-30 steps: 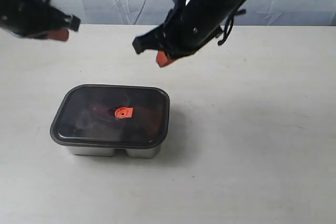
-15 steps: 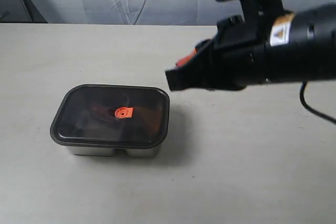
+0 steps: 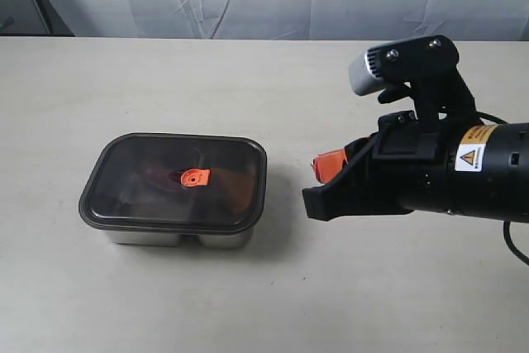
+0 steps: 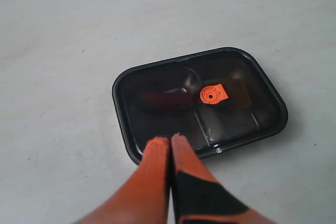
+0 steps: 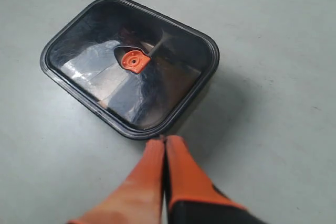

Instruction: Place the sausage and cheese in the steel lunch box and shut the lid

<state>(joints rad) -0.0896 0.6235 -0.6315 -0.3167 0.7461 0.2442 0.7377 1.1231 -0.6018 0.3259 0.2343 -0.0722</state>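
My left gripper (image 4: 170, 140) is out of the exterior view. Its wrist camera shows its two orange fingers pressed flat together with nothing between them, hanging above the table (image 3: 248, 80) and pointing at a long edge of the lunch box (image 3: 178, 237).

The box sits left of the table's middle with the dark lid (image 3: 149, 204) seated flat on its rim, the small orange tab (image 3: 193, 177) at its centre. Through the smoky lid I make out the sausage (image 4: 165, 99) in one compartment. A dim brownish-orange shape in the other looks like the cheese (image 4: 239, 94), though I cannot tell for sure.

My right arm comes in from the right edge, stretched low and nearly level over the table, with its silver camera housing (image 3: 368, 72) on top. Its gripper (image 5: 164, 144) is closed tight and empty too, aimed at the box's short side, near it but apart.
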